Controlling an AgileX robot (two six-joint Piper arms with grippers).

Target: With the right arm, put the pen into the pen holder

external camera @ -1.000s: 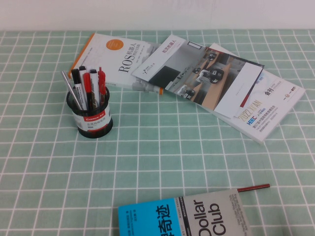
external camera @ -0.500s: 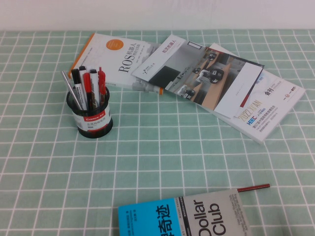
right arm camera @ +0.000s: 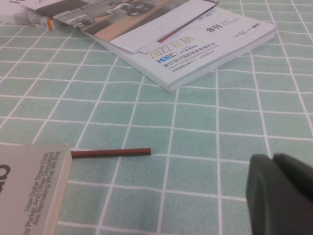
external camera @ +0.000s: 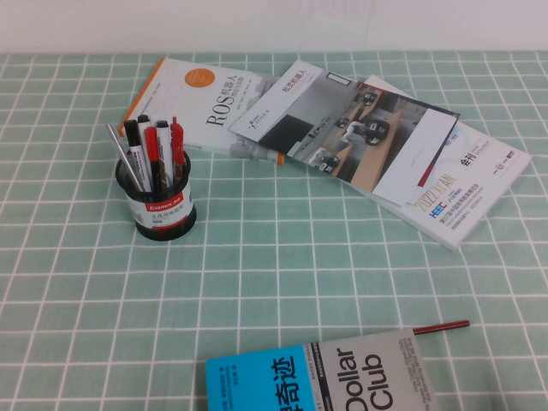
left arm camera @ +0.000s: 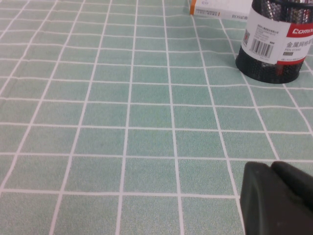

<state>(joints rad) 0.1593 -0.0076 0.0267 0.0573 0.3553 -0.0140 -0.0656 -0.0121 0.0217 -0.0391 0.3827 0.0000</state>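
The black mesh pen holder with a white band and red label stands at the left of the green checked cloth. It also shows in the left wrist view. The silver-grey pen stands inside it, leaning out to the left beside the markers. My left gripper is shut and empty, low over the cloth some way short of the holder. My right gripper is shut and empty, low over the cloth near the front right. Only the tip of the right gripper shows in the high view.
Red-and-black markers fill the holder. A white ROS book, an open magazine and a white journal lie at the back. A Dollar Club book lies at the front, a dark red thin pen beside it.
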